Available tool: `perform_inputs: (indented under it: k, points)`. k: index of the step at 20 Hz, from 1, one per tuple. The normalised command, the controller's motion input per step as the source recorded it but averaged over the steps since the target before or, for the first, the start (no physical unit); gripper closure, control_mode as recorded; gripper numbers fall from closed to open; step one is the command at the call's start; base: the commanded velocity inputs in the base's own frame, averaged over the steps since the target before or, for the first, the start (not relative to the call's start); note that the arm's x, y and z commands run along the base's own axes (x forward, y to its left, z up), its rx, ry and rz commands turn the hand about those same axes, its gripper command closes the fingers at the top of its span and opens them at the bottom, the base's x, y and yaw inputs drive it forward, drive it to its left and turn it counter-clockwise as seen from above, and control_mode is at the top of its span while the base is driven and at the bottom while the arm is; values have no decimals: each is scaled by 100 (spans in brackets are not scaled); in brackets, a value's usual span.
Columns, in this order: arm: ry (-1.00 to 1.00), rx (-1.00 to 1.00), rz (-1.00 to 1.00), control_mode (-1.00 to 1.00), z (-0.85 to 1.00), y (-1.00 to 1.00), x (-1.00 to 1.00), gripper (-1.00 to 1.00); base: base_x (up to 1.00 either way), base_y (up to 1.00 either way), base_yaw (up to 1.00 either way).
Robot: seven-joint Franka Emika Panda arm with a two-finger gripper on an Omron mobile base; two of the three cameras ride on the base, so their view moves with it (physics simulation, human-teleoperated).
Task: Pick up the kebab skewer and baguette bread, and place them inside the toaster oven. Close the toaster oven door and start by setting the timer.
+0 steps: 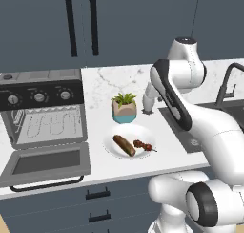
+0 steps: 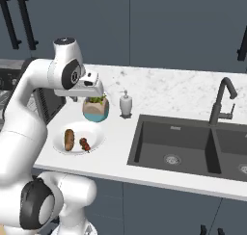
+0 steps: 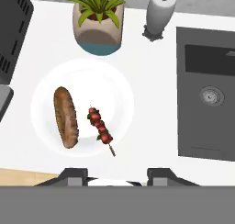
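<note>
The kebab skewer (image 3: 101, 130) and baguette bread (image 3: 66, 117) lie side by side, apart, on a white plate (image 3: 120, 85) on the tabletop (image 1: 157, 153), beside the toaster oven (image 1: 43, 105) whose door (image 1: 47, 164) hangs open ready for loading, while the gripper (image 3: 117, 175) hovers above, released and empty-handed.

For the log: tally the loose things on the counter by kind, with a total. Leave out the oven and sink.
Food items: 2, the baguette bread and the kebab skewer
Plates: 1, the white plate under both
Potted plants: 1, the potted plant
Soap dispensers: 1, the soap dispenser
Total: 5
</note>
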Motion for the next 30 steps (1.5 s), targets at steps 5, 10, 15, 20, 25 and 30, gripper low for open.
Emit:
perform_inputs:
  k: [5,10,15,20,25,30]
  points:
    - [3,0,-4,-100,-8,0,-60,-100,0,0,0]
    - [-6,1,-15,-100,-20,0,-100,-100,0,0,0]
    - [-8,2,-13,-100,-17,0,-95,-100,0,0,0]
    - [-2,9,-16,-100,-7,3,-29,-100,0,0,0]
    - [0,5,-1,-100,0,0,-1,-100,0,0,0]
    - [0,0,0,100,0,0,0,-100,-14,65,8]
